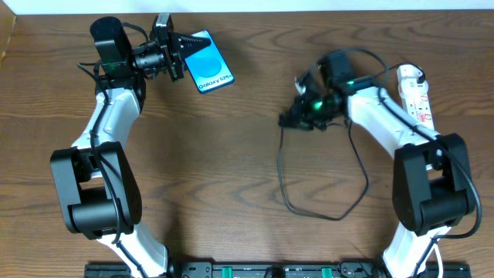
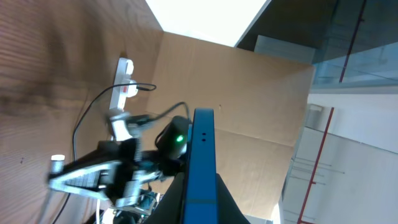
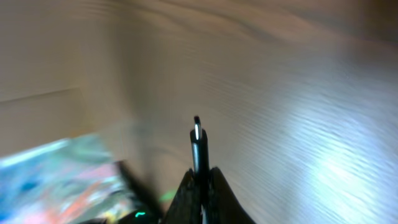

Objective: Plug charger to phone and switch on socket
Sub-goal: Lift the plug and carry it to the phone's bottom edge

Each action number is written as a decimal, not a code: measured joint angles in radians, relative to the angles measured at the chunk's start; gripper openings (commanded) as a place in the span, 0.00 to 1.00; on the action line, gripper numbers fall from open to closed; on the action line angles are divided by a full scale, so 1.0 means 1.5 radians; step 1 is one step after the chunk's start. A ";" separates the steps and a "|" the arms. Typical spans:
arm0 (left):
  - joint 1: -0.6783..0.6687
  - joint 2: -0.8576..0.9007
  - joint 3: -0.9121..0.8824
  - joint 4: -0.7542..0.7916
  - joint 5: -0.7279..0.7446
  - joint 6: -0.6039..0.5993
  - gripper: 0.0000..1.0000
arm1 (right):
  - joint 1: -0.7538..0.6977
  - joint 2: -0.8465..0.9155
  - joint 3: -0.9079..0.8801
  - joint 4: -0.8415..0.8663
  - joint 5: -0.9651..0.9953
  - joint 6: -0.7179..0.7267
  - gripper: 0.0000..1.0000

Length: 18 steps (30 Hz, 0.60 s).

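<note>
The phone (image 1: 207,62) is a slim rectangle with a bright blue screen, a dark round shape and white "Galaxy S25" letters. It is above the far left part of the desk (image 1: 231,170), and the left hand (image 1: 184,55) is clamped on its left end. In the left wrist view the phone (image 2: 200,162) shows only as a narrow blue strip with a dark edge, and its near end is cut off by the bottom of the picture. It is lifted off the desk. The charger (image 1: 280,162) is a thin black cable that makes a wide loop on the desk in front of the right arm. The right hand (image 1: 287,118) is closed on its small straight plug tip (image 3: 198,140), which stands out beyond the fingers (image 3: 186,186). This wrist view is very blurred, so the tip's shape is hard to read. The socket (image 1: 414,91), a white strip with red marks, lies at the far right. Its near end is hidden under the right arm, and the state of its switches is too small to see.
</note>
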 measured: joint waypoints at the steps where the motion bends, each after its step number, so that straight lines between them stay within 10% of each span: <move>1: 0.000 0.000 0.000 0.000 -0.003 0.001 0.07 | -0.007 0.000 0.000 0.032 -0.054 -0.014 0.01; 8: 0.000 0.000 -0.001 0.046 -0.021 0.025 0.07 | -0.012 0.000 0.002 0.205 -0.342 -0.057 0.01; 18: 0.000 0.000 -0.001 0.221 -0.037 0.049 0.07 | -0.009 0.000 0.002 0.234 -0.431 -0.059 0.01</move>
